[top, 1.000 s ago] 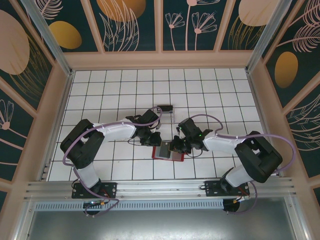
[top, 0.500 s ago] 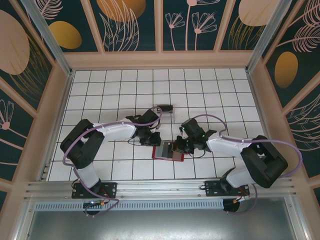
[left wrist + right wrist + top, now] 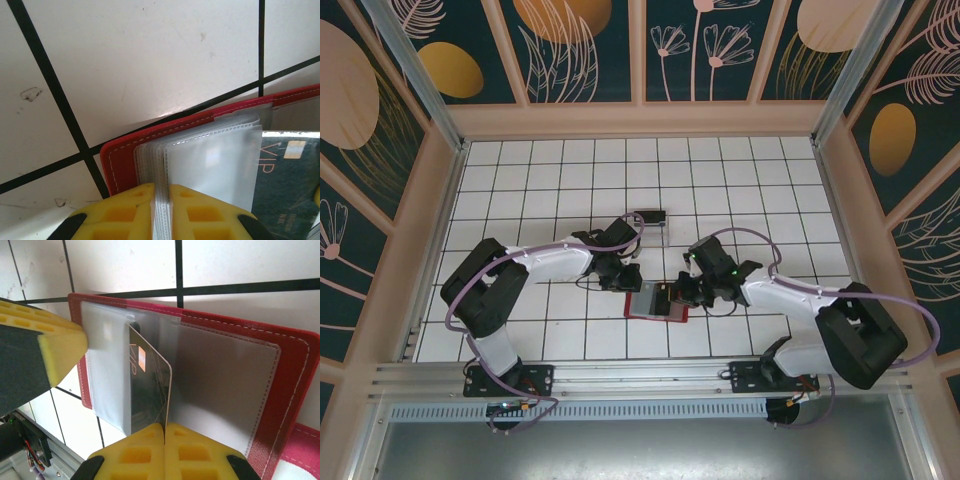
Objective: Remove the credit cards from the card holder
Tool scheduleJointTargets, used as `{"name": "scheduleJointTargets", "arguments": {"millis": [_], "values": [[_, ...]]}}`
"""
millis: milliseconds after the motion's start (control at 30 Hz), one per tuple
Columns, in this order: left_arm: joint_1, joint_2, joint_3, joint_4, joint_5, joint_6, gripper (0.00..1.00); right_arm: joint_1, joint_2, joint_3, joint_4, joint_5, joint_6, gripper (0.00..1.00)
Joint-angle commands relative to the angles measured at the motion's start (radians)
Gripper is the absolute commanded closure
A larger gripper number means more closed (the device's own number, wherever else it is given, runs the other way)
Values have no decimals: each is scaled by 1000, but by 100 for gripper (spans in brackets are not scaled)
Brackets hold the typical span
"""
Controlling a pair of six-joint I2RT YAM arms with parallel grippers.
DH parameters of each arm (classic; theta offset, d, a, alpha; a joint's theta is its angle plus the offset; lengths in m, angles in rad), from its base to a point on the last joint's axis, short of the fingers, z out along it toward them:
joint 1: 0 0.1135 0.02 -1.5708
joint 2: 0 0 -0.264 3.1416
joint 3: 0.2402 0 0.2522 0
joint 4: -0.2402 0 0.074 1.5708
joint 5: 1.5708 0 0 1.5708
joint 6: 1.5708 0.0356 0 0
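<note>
The white tiled bench (image 3: pixel 550 180) carries the red holder (image 3: pixel 652 306), which lies open and flat near the front edge, between the two arms reaching in from either side. The left claw (image 3: pixel 161 194) is pinched narrow on the edge of the holder's stack of clear sleeves (image 3: pixel 215 160), near the red cover's corner. The right claw (image 3: pixel 164 434) is closed tight on the near edge of a dark card (image 3: pixel 148 390) marked VIP, which stands tilted up from the holder, its far end apparently tucked under a sleeve.
</note>
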Motion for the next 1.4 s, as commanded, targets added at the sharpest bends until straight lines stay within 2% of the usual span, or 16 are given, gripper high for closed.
{"name": "scheduleJointTargets", "arguments": {"millis": [0,500,767,967,1067,1367], "values": [[-1,-16,14,-42,-30,-13,83,-9,-37,-5,-64,29,-35,97],[-1,-42,33,-49,-48,-23,83,-13,-127,67,-157,60,-70,98],[-1,-110,28,-40,-103,-41,83,-13,-134,127,-184,84,-181,100],[-1,-168,-24,18,-148,-80,82,-16,-132,186,-205,169,-394,100],[0,-181,-64,44,-150,-96,82,-17,-119,216,-218,142,-567,100],[-1,-211,-138,98,-162,-117,84,-21,-103,363,-226,245,-1083,100]]}}
